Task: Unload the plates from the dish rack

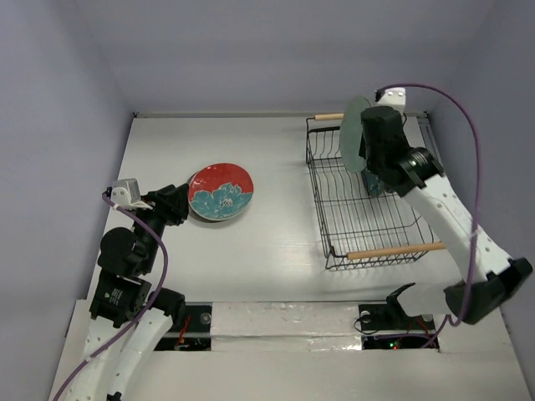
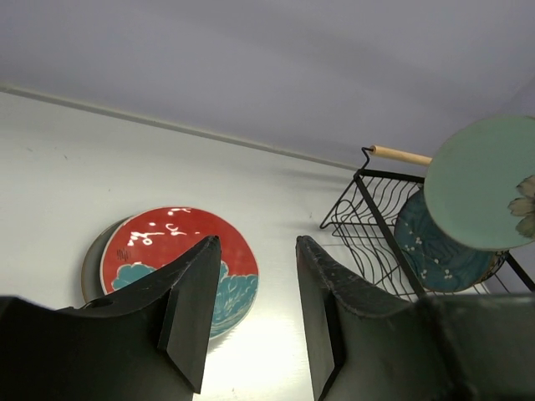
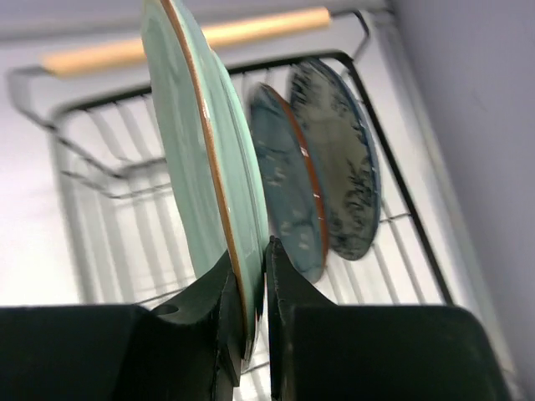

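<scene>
1. The right end effector [image 3: 251,261] had its fingers pinched nearly together on the rim of the teal-green plate [image 3: 194,150], a firm grip with only the plate's edge between them.
2. That plate stood on edge, rising straight away from the fingertips, held above the far end of the dish rack [image 1: 318,200].
3. Below the end effector, on the same side of the held plate, two more plates stood upright in the rack: a blue plate with a reddish rim [image 3: 286,196] and, beside it, a dark speckled plate [image 3: 341,163], both blurred.
4. The rack's far wooden handle [image 3: 184,42] lay beyond the fingertips, and the near wooden handle [image 1: 394,249] sat back toward the arm's base.
5. Over on the other side, the left end effector [image 2: 255,251] was spread wide and gripped nothing.
6. Right ahead of its fingertips, the red plate with the teal flower [image 2: 180,238] lay flat on the bench [image 2: 67,167], with a grey rim [image 2: 89,269] peeking out beneath it.
7. Whether those fingers touched the red plate, I could not tell.
</scene>
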You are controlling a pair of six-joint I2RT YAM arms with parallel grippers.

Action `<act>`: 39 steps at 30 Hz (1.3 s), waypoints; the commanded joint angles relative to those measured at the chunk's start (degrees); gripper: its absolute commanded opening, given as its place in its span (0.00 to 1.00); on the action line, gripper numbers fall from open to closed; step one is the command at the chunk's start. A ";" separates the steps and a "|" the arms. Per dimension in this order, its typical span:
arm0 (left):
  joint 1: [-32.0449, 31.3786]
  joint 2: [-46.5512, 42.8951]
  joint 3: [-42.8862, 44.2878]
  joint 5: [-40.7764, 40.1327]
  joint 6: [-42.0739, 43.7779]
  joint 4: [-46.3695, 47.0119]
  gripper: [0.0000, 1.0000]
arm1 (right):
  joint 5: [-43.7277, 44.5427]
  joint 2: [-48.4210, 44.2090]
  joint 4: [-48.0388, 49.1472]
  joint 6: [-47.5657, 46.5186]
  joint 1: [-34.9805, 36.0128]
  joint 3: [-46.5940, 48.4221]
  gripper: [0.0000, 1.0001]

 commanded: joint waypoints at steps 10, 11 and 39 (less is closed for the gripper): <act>0.90 0.49 0.54 0.55 0.23 2.05 0.39 | -40.79 5.31 39.67 20.22 12.48 -5.48 0.00; 0.90 0.49 0.54 0.55 0.23 1.97 0.39 | -42.05 7.53 42.39 21.99 12.49 -4.34 0.00; 0.90 0.32 0.54 0.90 0.15 2.06 0.39 | -51.64 39.63 54.63 40.64 16.01 -1.78 0.25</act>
